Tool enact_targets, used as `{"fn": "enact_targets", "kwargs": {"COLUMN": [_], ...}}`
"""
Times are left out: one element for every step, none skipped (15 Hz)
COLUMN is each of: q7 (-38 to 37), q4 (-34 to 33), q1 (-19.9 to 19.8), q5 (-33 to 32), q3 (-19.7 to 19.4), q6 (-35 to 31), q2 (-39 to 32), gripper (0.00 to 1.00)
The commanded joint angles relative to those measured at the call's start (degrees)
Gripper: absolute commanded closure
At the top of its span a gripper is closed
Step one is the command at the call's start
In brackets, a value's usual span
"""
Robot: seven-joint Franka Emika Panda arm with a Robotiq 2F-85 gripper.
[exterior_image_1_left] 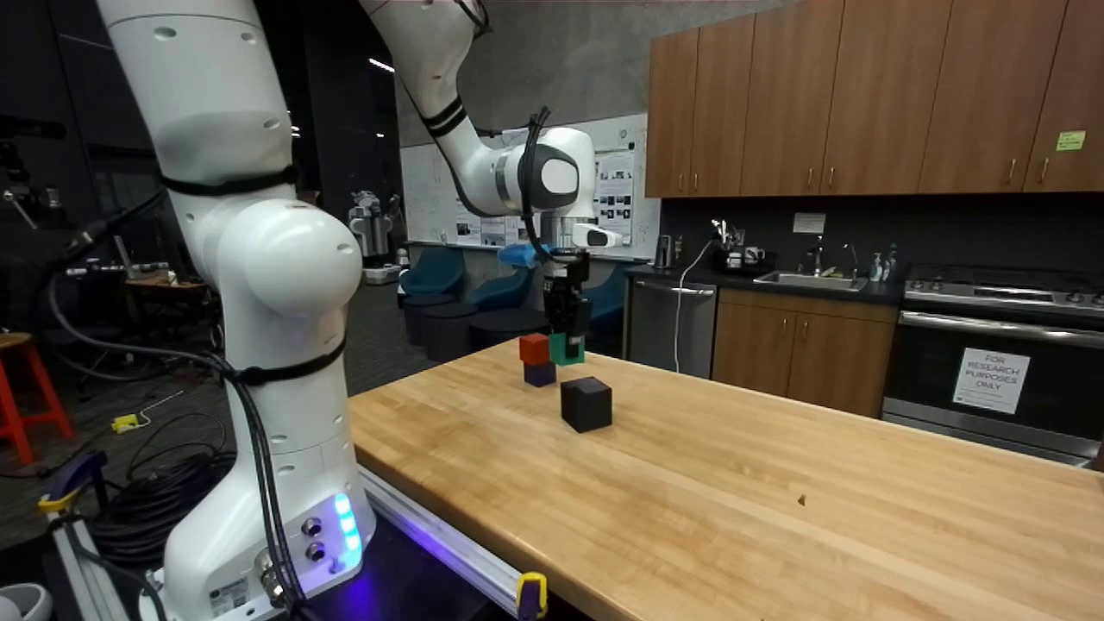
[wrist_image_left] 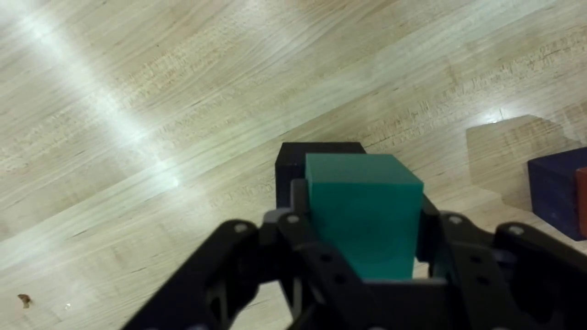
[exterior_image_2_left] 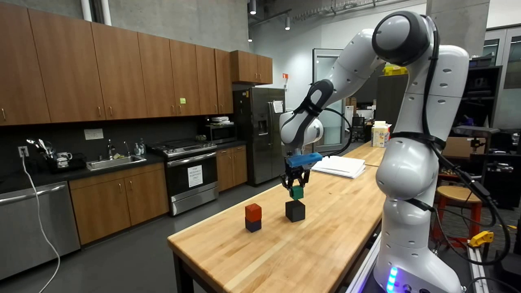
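The tool [wrist_image_left: 363,205] is closed on a green block [exterior_image_2_left: 297,193], its fingers [wrist_image_left: 300,197] against opposite sides and parted only by the block's width, and it holds the block above the bench [exterior_image_2_left: 317,248]. Left to right in an exterior view, kitchen cabinets [exterior_image_2_left: 118,191] and a stove [exterior_image_2_left: 178,179] line the background, with grey floor [exterior_image_2_left: 118,268] running between them and the bench's kitchen-side long edge. The bench's end corner comes next, and wood top stretches from it to a two-block stack: a red block [exterior_image_2_left: 253,213] on a dark blue block [exterior_image_2_left: 253,226], standing near the kitchen-side edge. Bench top separates that stack from a larger black block [exterior_image_1_left: 586,405], which stands on the wood below the green block; whether it is squarely beneath cannot be told. The two are apart in an exterior view, where a strip of wood shows between them, while in the wrist view the green block hides much of the black one. Farther right and back, white papers [exterior_image_2_left: 340,166] lie on the bench, with a carton [exterior_image_2_left: 380,134] beyond them. At far right the arm's base [exterior_image_2_left: 415,264] stands beside the opposite long edge, well apart from the blocks.
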State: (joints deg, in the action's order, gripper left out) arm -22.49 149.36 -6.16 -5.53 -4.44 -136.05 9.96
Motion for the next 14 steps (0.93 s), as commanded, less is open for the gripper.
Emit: {"fn": "enact_targets", "kwargs": {"q7": [-1.19,-1.13,-1.13,-1.33,-1.50,-1.64,-2.17,-2.38,-2.54,-2.74,-2.85,-2.93,-3.22,-3.20], "q4": [-0.50,-0.61,-0.57,-0.56,-0.57,-0.52,-0.53,-0.51,-0.48,-0.47,-0.40,-0.36,-0.35,-0.31], "q1": [-0.94,-0.89,-0.88,-0.93,-0.95,-0.94,-1.02,-1.05,-1.06,-1.08,-1.05,-1.04,-1.07,-1.05], "q5": [-0.76,-0.55,-0.74,-0.93,-0.96,-0.95,-1.30,-1.50,-1.57,-1.75,-1.98,-2.11,-2.36,-2.34], "q3": [0.79,0.79,0.82,0.84,0.85,0.85,0.94,0.95,0.95,0.96,0.99,0.96,0.99,0.97], "q6": [1.38,2.00,2.12,2.17,2.22,2.18,2.16,1.88,1.79,1.68,1.50,1.22,1.05,0.83], "q2": [0.03,0.11,0.23,0.15,0.12,0.20,0.20,0.12,0.14,0.13,0.23,0.18,0.18,0.18], "gripper": [0.76,0.76,0.76,0.76,0.76,0.76,0.76,0.76,0.76,0.76,0.76,0.76,0.76,0.76]}}
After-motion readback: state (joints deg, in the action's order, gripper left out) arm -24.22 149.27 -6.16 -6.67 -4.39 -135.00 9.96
